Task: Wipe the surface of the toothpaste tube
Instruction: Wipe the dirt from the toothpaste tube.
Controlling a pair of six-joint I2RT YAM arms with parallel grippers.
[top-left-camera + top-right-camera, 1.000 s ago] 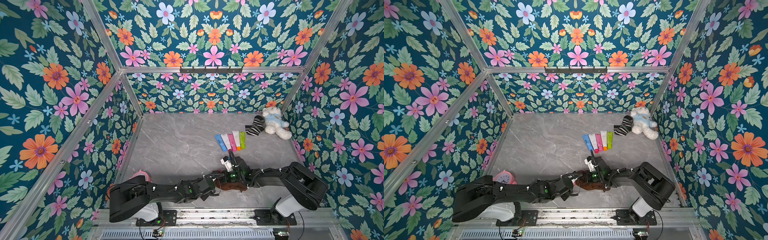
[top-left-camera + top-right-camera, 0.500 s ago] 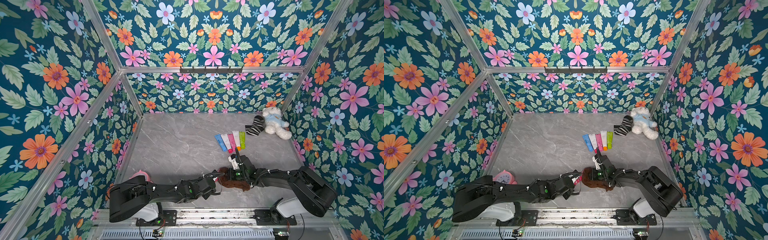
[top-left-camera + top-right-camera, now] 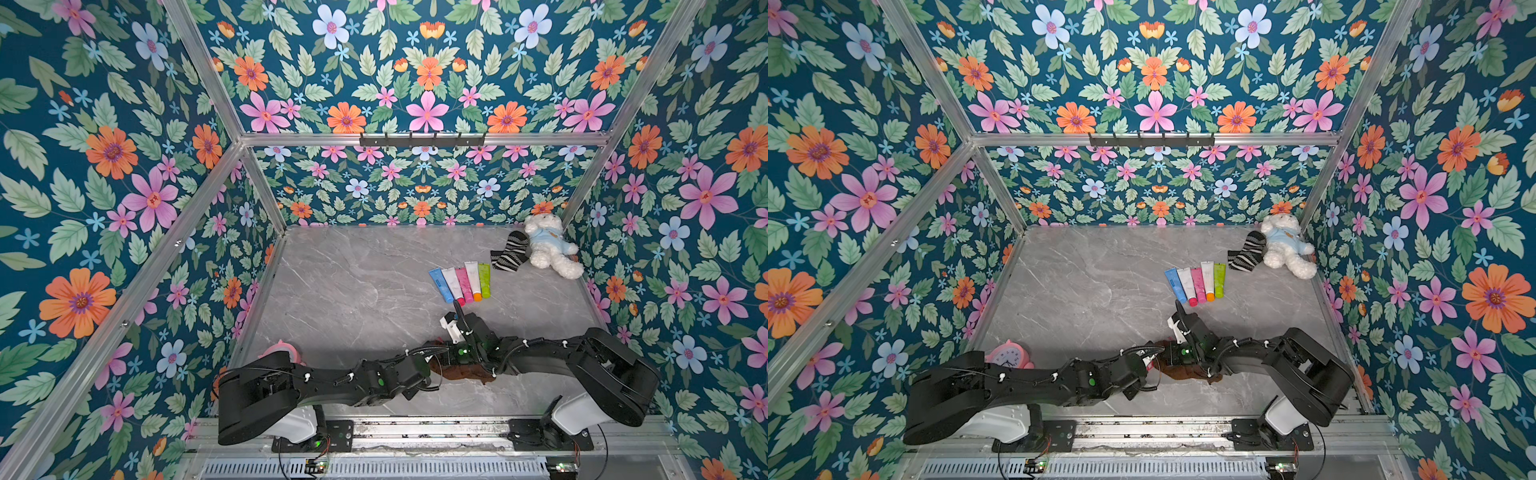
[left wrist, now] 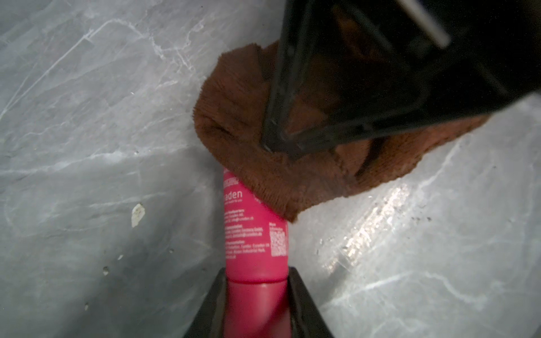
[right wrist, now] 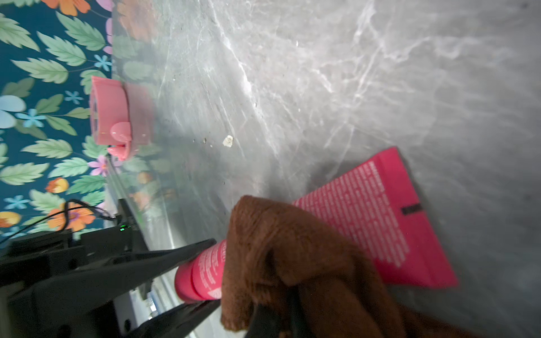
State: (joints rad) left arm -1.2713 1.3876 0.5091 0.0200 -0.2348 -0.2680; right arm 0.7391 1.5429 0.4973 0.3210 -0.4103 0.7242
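The pink toothpaste tube (image 4: 254, 234) lies low over the marble floor (image 4: 87, 131), its cap end clamped between the fingers of my left gripper (image 4: 257, 275). Its flat crimped end (image 5: 380, 222) points away. A brown cloth (image 4: 278, 175) is draped over the tube's middle, and my right gripper (image 5: 278, 319) is shut on that cloth (image 5: 292, 263), pressing it onto the tube. In both top views the two grippers meet near the front middle, where the cloth (image 3: 461, 372) (image 3: 1187, 372) shows under the right wrist and the tube is mostly hidden.
Several coloured tubes (image 3: 461, 282) lie in a row behind the grippers. A striped sock (image 3: 509, 251) and a white teddy bear (image 3: 548, 249) sit in the back right corner. A pink alarm clock (image 3: 280, 349) (image 5: 114, 117) stands by the left wall.
My right gripper dragged the cloth to the right along the tube, then back to the left to about where it began. The left gripper kept the tube still.
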